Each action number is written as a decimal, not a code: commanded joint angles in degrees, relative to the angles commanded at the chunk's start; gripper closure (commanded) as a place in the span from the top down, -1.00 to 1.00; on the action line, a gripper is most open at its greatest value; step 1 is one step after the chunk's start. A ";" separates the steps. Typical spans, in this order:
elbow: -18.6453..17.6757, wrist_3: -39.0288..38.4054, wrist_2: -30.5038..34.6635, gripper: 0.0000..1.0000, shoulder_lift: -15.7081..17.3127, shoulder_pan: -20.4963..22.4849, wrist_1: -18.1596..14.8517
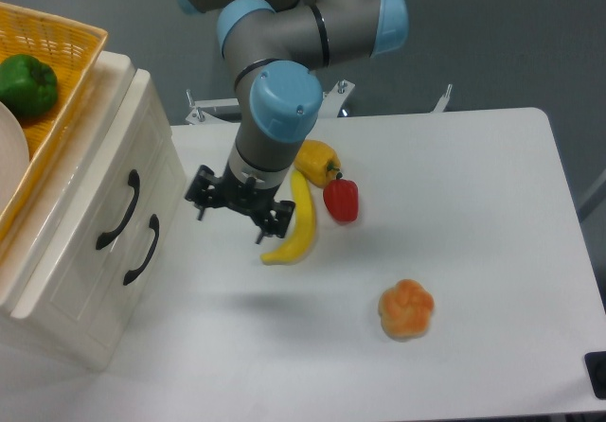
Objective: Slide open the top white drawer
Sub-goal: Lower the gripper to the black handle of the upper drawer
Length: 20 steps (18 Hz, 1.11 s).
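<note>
White table (473,204), top white drawer (90,204) left of end effector (233,219)

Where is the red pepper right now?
The red pepper lies on the white table near the middle of the camera view, just right of the banana and below the yellow pepper.

Single fixed camera, raised, facing arm base across white surface (492,176), angled steeply down. Medium range. Cabinet (85,252) cropped at left edge; surface's near edge cut off.
</note>
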 joint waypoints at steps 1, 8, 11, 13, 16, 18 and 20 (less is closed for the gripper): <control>0.00 0.00 -0.70 1.00 0.00 -0.79 -0.18; -0.43 -1.76 -1.41 1.00 -0.61 -4.48 -0.18; -0.52 -1.58 -3.08 1.00 -0.79 -4.66 0.00; -0.70 -1.58 -3.17 1.00 -0.96 -4.92 0.09; -0.79 -1.93 -3.08 1.00 -1.41 -5.80 0.09; -0.79 -2.02 -2.99 1.00 -1.49 -5.80 0.09; -0.79 -2.02 -2.99 1.00 -1.84 -5.80 0.09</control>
